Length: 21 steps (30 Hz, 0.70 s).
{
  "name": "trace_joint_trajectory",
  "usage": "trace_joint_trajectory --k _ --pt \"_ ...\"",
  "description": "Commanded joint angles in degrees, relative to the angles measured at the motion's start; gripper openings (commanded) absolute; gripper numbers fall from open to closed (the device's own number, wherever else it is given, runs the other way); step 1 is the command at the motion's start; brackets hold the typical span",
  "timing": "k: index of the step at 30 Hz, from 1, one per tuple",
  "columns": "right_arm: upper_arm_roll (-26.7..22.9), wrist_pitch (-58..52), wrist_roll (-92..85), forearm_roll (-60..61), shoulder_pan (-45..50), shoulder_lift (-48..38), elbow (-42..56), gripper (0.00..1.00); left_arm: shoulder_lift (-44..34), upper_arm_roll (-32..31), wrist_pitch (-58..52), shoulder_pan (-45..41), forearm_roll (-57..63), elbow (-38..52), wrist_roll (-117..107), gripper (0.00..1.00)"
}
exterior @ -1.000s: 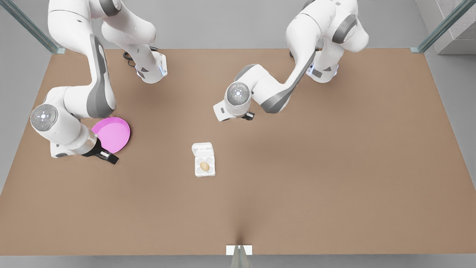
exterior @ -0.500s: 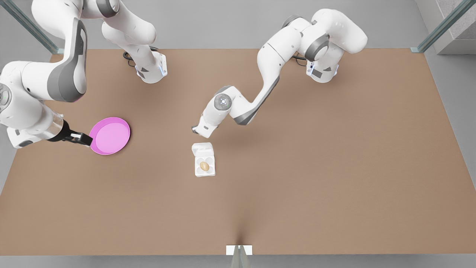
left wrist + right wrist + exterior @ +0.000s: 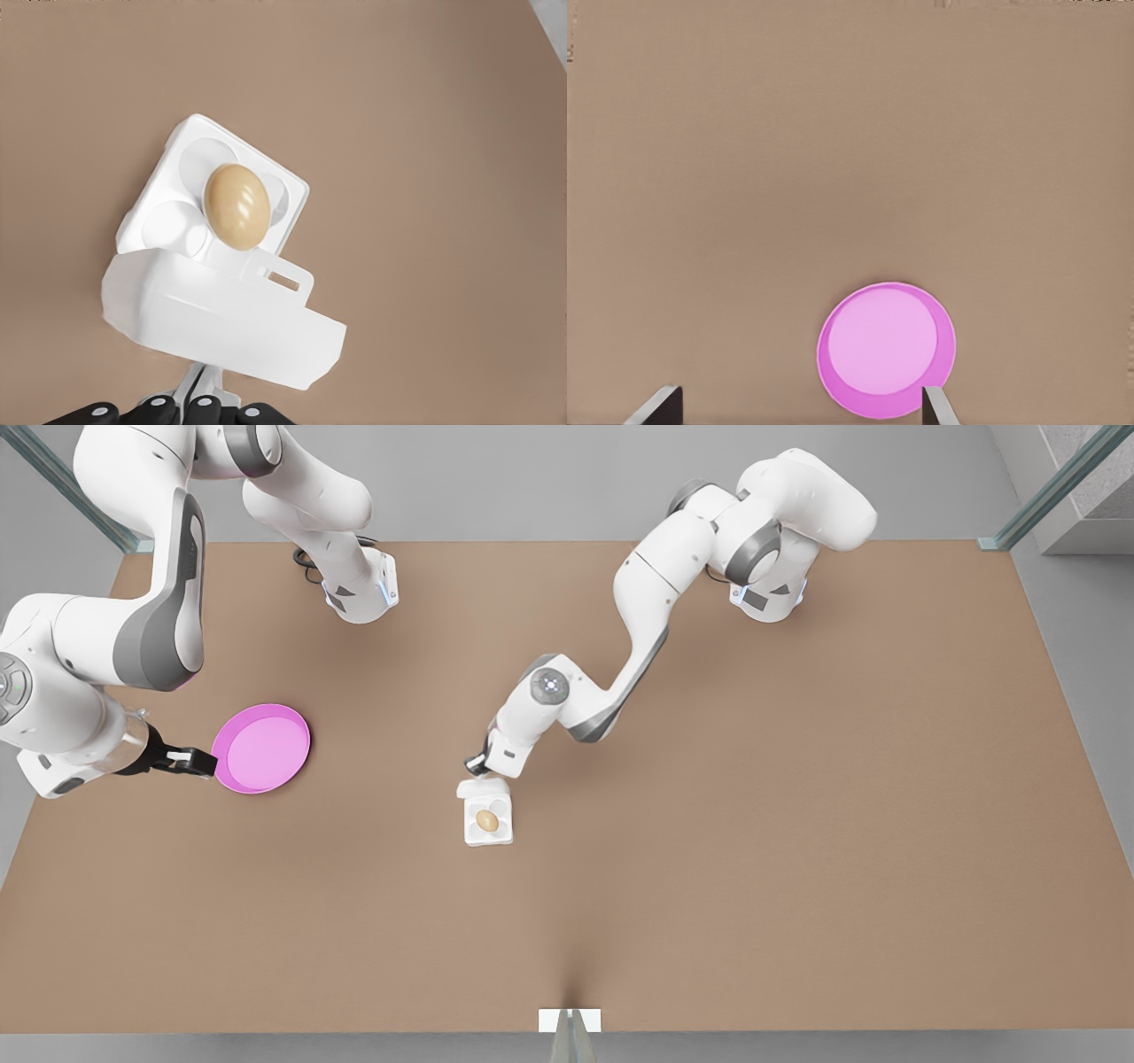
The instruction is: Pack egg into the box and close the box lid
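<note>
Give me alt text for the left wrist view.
A tan egg sits between the cups of the open white box on a brown table. The box lid stands partly raised, with the left gripper just behind it.

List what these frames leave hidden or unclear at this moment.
- Left gripper, front view: its fingers are too small to read, and its contact with the lid is unclear.
- Lid, left wrist view: it hides the near part of the box.
- Right gripper, right wrist view: frame edge cuts off all but its fingertips.
</note>
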Motion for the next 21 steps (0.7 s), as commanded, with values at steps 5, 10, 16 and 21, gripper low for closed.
trace_joint_trajectory --k 5,10,16,21 --pt "0.0 0.09 -6.14 -0.11 -0.31 -0.07 0.64 1.0 -0.19 -0.11 1.05 3.18 -0.08 0.91 -3.31 0.21" --pt "0.18 -0.26 -5.61 2.79 2.32 1.25 0.65 1.0 -0.98 -0.29 0.78 4.15 -0.17 1.62 -3.22 0.21" --pt "0.09 -1.4 -6.05 2.7 2.76 1.87 0.47 1.0 -18.56 30.89 -70.84 20.23 4.13 6.28 74.08 1.0" --pt "0.0 -1.4 -6.05 3.05 1.18 2.22 0.56 1.0 -48.62 10.35 -67.77 32.8 23.3 -13.59 84.41 1.0"
